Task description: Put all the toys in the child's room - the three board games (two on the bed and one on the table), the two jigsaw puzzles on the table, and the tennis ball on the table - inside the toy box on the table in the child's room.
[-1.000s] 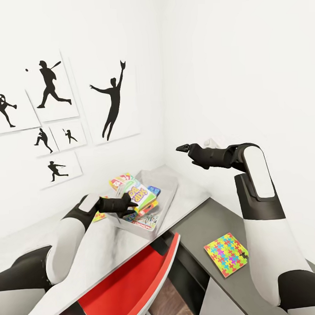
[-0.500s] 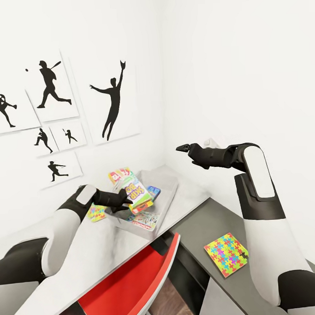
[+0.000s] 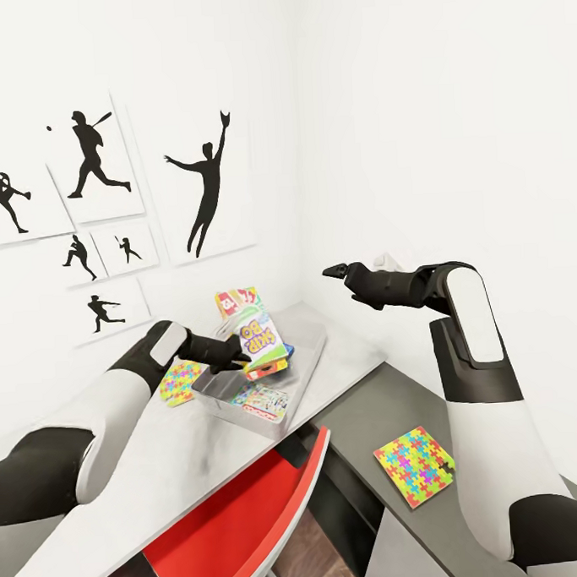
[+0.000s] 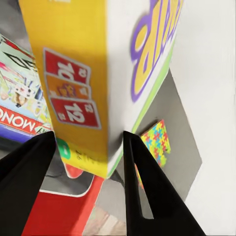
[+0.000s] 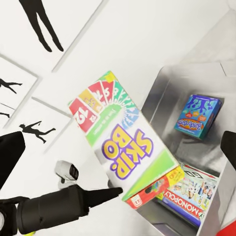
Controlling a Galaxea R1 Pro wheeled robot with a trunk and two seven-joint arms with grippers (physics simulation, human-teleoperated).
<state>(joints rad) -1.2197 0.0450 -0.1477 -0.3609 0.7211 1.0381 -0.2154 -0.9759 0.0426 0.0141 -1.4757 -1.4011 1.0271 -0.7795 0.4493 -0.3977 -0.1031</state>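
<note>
White walls (image 3: 414,104) meet in a corner, the left one hung with black baseball silhouettes (image 3: 95,155). A red chair (image 3: 242,528) stands on wood floor (image 3: 315,545).

- The left tool (image 3: 239,356) is clamping an upright Skip-Bo box (image 3: 255,337), over the far left side of the toy box (image 3: 312,342).
- A Monopoly box (image 5: 189,199) and a small blue box (image 5: 198,115) are covering part of the floor.
- A red chair (image 3: 250,519) is crowding the desk (image 3: 187,446) edge.
- The right tool (image 3: 332,271) is hanging in open air.
</note>
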